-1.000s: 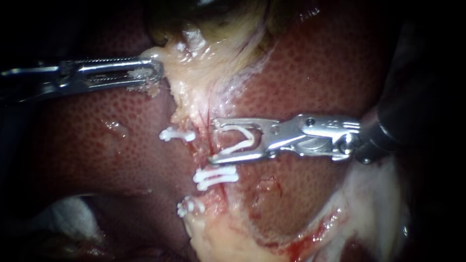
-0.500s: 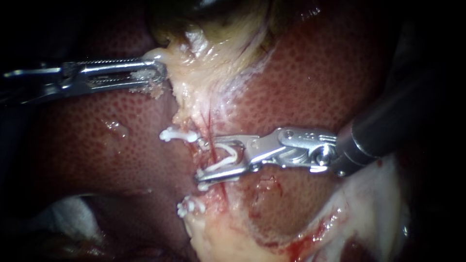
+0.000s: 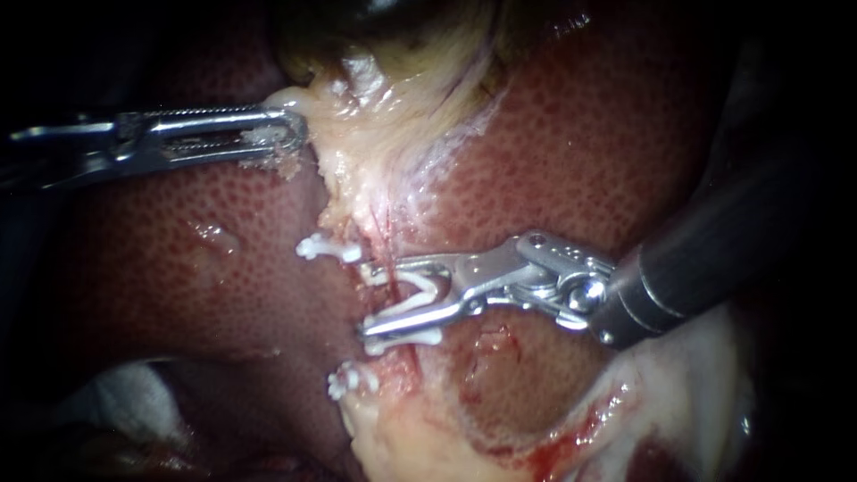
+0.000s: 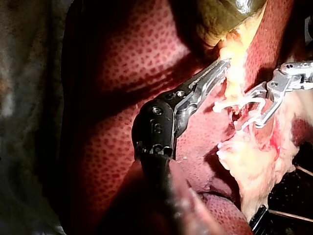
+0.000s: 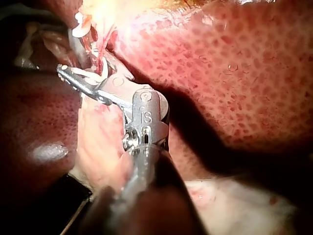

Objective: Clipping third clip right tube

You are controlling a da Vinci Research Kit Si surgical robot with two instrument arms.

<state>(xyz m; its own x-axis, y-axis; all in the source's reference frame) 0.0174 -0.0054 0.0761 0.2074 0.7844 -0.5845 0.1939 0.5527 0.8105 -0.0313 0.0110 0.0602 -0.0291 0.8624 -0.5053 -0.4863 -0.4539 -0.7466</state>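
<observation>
The reddish tube (image 3: 382,234) runs down from the pale gallbladder neck (image 3: 375,116) across the liver (image 3: 580,152). My right instrument (image 3: 370,299) comes in from the right. Its jaws stand apart around the tube with a white clip (image 3: 420,295) seated between them. One white clip (image 3: 326,250) sits just above these jaws, another (image 3: 406,338) lies against the lower jaw, and a third (image 3: 351,379) is lower down. My left instrument (image 3: 290,134) is shut on the pale tissue at the gallbladder neck. The wrist views show the same grips (image 4: 220,66) (image 5: 85,73).
The dark gallbladder (image 3: 393,27) lies at the top. Pale fatty tissue (image 3: 420,446) with some blood (image 3: 580,428) lies below the clips. White gauze (image 3: 125,393) shows at the lower left. Liver surrounds the tube on both sides.
My right instrument has moved left and slightly down, bringing its clip-loaded jaws from beside the tube to astride it. The left instrument has held still.
</observation>
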